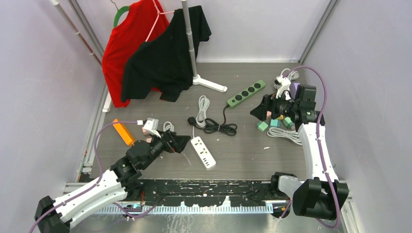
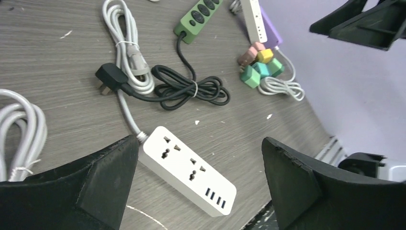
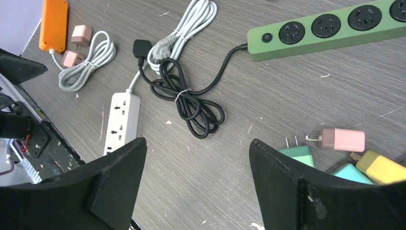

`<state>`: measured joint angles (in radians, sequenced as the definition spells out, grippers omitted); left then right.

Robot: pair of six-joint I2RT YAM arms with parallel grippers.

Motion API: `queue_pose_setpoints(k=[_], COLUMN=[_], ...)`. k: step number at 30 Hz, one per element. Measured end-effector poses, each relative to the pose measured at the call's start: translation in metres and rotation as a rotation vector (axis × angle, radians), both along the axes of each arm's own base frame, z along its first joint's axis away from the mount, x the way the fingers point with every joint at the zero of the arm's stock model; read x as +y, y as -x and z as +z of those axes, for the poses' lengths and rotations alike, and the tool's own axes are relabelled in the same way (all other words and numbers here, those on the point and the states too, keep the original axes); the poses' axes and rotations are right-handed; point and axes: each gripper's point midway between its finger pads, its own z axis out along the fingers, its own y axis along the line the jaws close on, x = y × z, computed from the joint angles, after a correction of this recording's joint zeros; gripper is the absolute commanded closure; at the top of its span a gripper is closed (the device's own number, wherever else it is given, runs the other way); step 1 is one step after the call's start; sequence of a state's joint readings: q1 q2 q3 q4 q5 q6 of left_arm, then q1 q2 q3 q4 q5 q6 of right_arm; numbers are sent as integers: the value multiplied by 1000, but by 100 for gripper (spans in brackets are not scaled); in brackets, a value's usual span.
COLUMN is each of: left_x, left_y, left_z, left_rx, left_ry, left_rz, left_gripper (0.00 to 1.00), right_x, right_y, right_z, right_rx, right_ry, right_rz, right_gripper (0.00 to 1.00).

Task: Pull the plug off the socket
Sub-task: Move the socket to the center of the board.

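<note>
White power strip (image 2: 189,170) just ahead of the wide-open left gripper (image 2: 199,141); right gripper (image 3: 197,142) open too.

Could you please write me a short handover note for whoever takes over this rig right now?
Left gripper: open, empty, facing the white rectangular plastic power strip.
Right gripper: open, empty, near the loose pastel plug adapters, looking toward the long green plastic power strip.
Done: no plug shows in the visible sockets of the white or green strip.
Left: the flat orange plastic power strip at the left edge cannot be judged; check it for a seated plug.
</note>
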<state>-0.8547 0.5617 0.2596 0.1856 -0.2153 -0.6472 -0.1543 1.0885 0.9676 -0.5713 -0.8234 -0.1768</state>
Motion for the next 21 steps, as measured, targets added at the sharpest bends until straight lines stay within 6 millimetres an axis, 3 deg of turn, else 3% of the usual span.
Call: queue_pose_setpoints(k=[6, 11, 14, 16, 21], left_x=[-5, -15, -24, -35, -66], left_y=[9, 13, 22, 32, 31], left_z=[-11, -47, -72, -71, -36], left_rx=[116, 301, 443, 498, 521], left_ry=[85, 54, -77, -166, -284], left_rz=[-11, 4, 61, 108, 247], left_gripper=[3, 1, 0, 0, 1], right_x=[0, 0, 0, 0, 0], right_y=[0, -1, -1, -1, -1], right_z=[-2, -3, -3, -3, -3], right_rx=[8, 10, 10, 9, 9], right_ry=[-3, -3, -2, -2, -2], right_rz=[1, 1, 1, 1, 0], right_gripper=[17, 17, 17, 17, 17])
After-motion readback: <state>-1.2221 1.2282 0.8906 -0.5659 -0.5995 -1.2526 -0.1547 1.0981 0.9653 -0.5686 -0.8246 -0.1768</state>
